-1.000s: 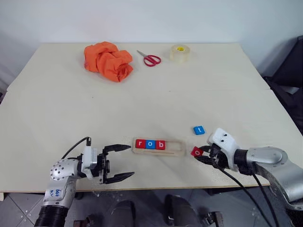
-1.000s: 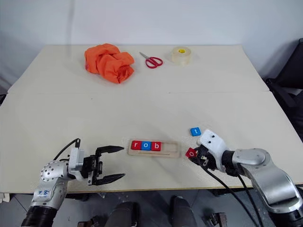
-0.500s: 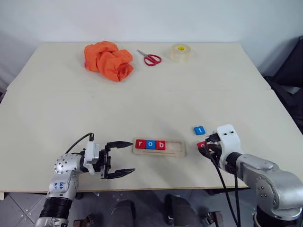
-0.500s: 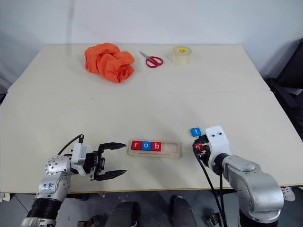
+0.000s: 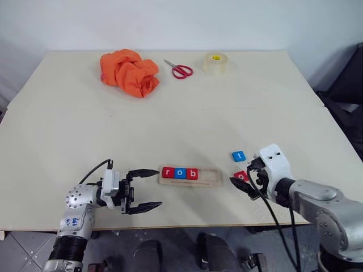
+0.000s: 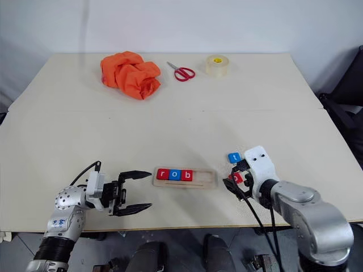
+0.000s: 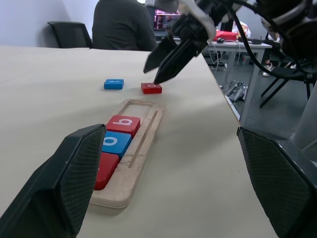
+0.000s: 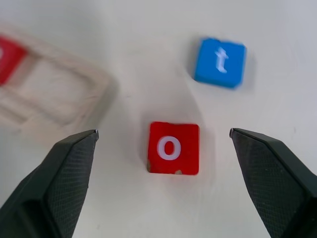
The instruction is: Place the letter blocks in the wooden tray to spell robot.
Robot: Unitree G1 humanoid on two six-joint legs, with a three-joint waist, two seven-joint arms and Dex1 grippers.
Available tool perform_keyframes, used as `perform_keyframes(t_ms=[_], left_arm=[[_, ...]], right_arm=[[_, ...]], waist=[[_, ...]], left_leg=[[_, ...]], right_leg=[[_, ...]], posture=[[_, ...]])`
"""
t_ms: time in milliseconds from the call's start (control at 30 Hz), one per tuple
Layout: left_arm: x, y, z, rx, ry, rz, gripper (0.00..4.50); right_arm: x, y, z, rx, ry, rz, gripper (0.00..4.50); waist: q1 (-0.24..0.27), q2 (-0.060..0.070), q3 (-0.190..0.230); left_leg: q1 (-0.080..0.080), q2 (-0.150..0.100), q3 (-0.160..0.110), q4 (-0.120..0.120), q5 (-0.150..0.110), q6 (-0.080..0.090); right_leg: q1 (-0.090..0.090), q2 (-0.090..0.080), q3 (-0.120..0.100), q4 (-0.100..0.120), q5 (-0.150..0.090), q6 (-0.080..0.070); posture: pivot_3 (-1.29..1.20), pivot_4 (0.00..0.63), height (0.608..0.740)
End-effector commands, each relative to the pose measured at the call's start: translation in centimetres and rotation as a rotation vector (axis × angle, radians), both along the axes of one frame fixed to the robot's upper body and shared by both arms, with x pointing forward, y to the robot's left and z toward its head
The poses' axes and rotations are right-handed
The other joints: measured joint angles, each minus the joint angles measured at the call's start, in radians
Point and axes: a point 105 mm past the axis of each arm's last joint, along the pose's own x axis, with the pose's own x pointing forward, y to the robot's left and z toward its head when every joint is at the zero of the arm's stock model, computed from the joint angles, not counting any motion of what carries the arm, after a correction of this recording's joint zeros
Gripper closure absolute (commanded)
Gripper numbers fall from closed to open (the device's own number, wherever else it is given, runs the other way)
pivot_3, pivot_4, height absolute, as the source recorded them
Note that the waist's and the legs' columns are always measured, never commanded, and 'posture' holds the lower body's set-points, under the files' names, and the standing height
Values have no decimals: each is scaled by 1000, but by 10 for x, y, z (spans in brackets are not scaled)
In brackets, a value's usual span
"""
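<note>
The tray (image 5: 190,176) lies near the table's (image 5: 170,119) front edge, holding a red r (image 5: 168,172), blue o (image 5: 180,173) and red b (image 5: 192,173) in its left part; its right two places are bare wood. At about 3 o'clock from the tray, just beside its right end, a red o (image 8: 173,147) lies flat on the table, and a blue t (image 8: 220,62) lies near it at roughly 12 o'clock. The right gripper (image 5: 243,179) hangs over the red o with its fingers spread wide, gripping nothing, the tile between them and untouched. The left gripper (image 5: 145,190) sits at 9 o'clock from the tray, wide open and empty. Far back lie an orange cloth (image 5: 129,72), scissors (image 5: 179,69) and a tape roll (image 5: 215,62).
</note>
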Motion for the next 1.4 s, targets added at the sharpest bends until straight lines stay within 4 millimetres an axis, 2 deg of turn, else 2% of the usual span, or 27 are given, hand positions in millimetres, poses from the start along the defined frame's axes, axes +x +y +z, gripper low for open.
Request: perform_keyframes(t_ms=[33,200,367,600,800,900,1133,1167,1400], left_arm=[[2,-1,5,-11,-33,6,0],[3,-2,5,-15,-39,13,0],[0,0,5,-16,-44,29,0],[-7,10,3,3,-38,46,0],[-10,20,4,25,-46,78,0],[-12,20,4,25,-46,83,0],[-14,18,4,18,-49,97,0],[-13,18,4,18,-49,98,0],[-13,16,5,18,-51,83,0]], right_arm=[[-2,4,9,-34,-21,225,21],[2,-9,0,-176,-18,475,21],[20,-22,-8,-313,-49,684,21],[46,-25,-14,-382,-69,803,21],[52,-28,-20,-424,-27,918,21],[52,-26,-20,-411,-23,944,651],[51,-26,-24,-423,-3,977,2924],[51,-26,-24,-423,-4,977,3042],[46,-15,-8,-320,-35,885,3042]], waist=[[0,0,0],[1,0,0],[-4,0,0],[0,0,0],[0,0,0],[2,0,0],[0,0,0],[0,0,0],[1,0,0]], left_leg=[[0,0,0,0,0,0],[0,0,0,0,0,0],[0,0,2,0,0,0],[0,0,2,0,0,0],[0,0,3,1,0,0],[0,0,3,1,0,0],[2,0,3,2,0,0],[2,0,3,2,0,0],[3,0,2,2,0,0]], right_leg=[[0,0,0,-1,0,0],[1,0,0,-2,1,1],[1,1,1,-3,2,3],[1,0,1,-3,2,3],[1,0,1,-3,2,3],[1,0,1,-3,2,3],[2,0,1,-3,3,3],[2,0,1,-3,3,2],[4,-1,1,-3,3,2]], posture=[[0,150,740],[0,150,740],[0,150,740],[0,150,740],[0,150,740],[0,150,740],[0,150,740],[0,150,740],[0,150,740]])
